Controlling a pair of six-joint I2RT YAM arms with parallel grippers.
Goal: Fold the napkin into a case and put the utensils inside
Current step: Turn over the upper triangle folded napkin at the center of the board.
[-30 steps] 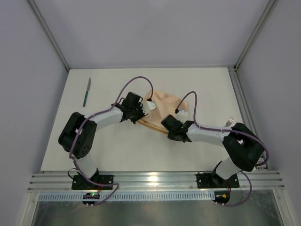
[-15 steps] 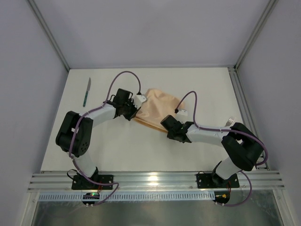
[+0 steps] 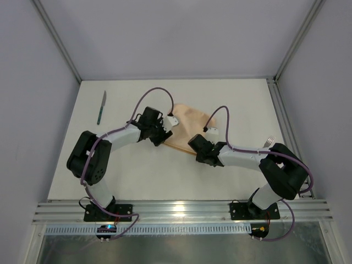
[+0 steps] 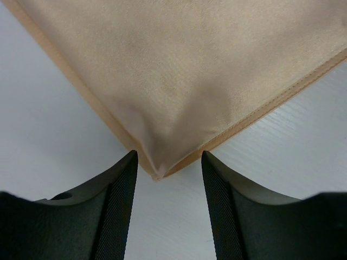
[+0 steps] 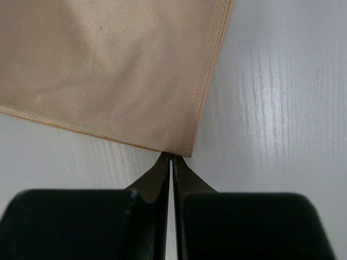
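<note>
The peach-orange napkin [image 3: 187,127] lies folded in the middle of the white table [image 3: 159,176]. My left gripper [image 3: 169,122] is at its left corner and stands open. In the left wrist view that corner of the napkin [image 4: 179,70] lies flat between the spread fingertips of the gripper [image 4: 169,162], touching neither. My right gripper [image 3: 194,143] is shut, and in the right wrist view its tips [image 5: 172,158] meet at the hem of the napkin's near corner [image 5: 108,65]; no cloth shows between them. The teal-handled knife [image 3: 102,107] lies far left. The fork [image 3: 268,142] peeks out behind the right arm.
Metal frame rails run along the table's right edge [image 3: 278,118] and near edge [image 3: 176,212]. Grey walls close in the back and both sides. The two forearms angle in toward the napkin from either side.
My left gripper has opened and let go of the napkin's left corner, after swinging left and then back a little. The right arm has stayed put while its jaws closed fully.
</note>
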